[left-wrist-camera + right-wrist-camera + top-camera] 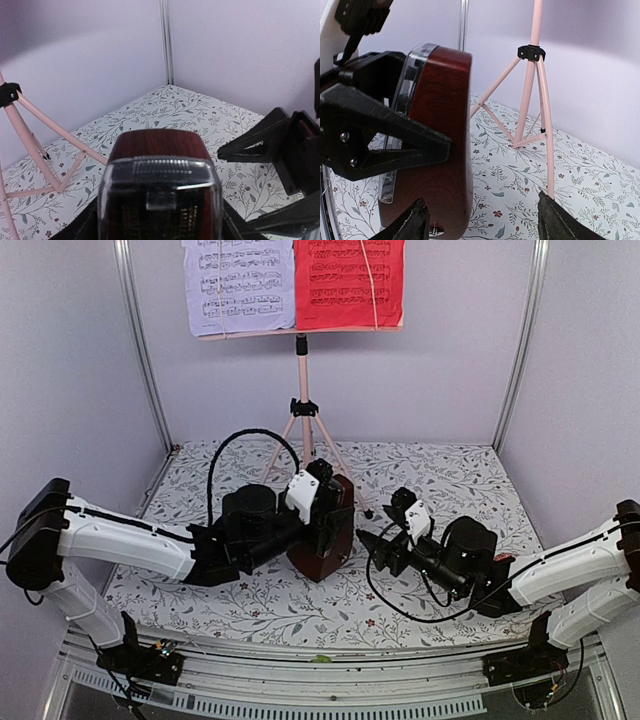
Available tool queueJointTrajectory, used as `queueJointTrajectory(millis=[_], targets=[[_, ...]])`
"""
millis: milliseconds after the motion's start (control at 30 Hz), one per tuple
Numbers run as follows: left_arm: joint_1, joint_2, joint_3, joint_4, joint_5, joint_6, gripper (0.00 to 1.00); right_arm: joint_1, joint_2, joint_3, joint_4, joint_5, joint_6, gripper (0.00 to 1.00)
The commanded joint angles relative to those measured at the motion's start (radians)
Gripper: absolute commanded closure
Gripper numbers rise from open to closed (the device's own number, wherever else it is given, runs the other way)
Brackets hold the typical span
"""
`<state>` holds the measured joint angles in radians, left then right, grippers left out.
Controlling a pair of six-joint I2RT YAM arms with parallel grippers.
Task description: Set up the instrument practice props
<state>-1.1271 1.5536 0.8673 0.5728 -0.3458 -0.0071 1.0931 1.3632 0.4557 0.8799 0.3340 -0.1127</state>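
We had the music stand (303, 410) up at back, lilac sheet (238, 285) and red sheet (348, 282) on it. Left gripper (328, 512) clamped the metronome (325, 555) mid-table; right gripper (372, 548) spread wide beside it. We judged the metronome still had to be set down before release.

No word, brand or number can be read anywhere. The lilac sheet (238, 285) and the red sheet (350, 282), high up and well beyond the left pincer (330, 515), carry printed staves of music notes, too small to make out any title or figure. The clear front of the dark brown metronome (159, 190) clamped in that pincer shows only blurred streaks, no legible scale.
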Motion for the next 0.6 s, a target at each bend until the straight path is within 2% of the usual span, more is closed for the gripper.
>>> queueJointTrajectory(millis=[0,133,300,500,567], targets=[[0.013,0.014,-0.034,0.231,-0.055,-0.065,1.0,-0.013,-0.014,-0.007,0.016,0.036,0.162,0.24],[0.013,0.052,-0.076,0.319,-0.096,-0.113,1.0,-0.015,-0.011,0.004,-0.031,0.058,0.283,0.23],[0.009,0.1,-0.127,0.445,-0.114,-0.137,1.0,-0.016,-0.005,0.0,-0.061,0.086,0.408,0.11],[-0.006,0.172,-0.176,0.591,-0.138,-0.119,1.0,-0.018,0.008,0.008,-0.09,0.069,0.463,0.07],[-0.015,0.197,-0.188,0.634,-0.151,-0.107,0.95,-0.018,0.007,0.008,-0.094,0.068,0.464,0.06]])
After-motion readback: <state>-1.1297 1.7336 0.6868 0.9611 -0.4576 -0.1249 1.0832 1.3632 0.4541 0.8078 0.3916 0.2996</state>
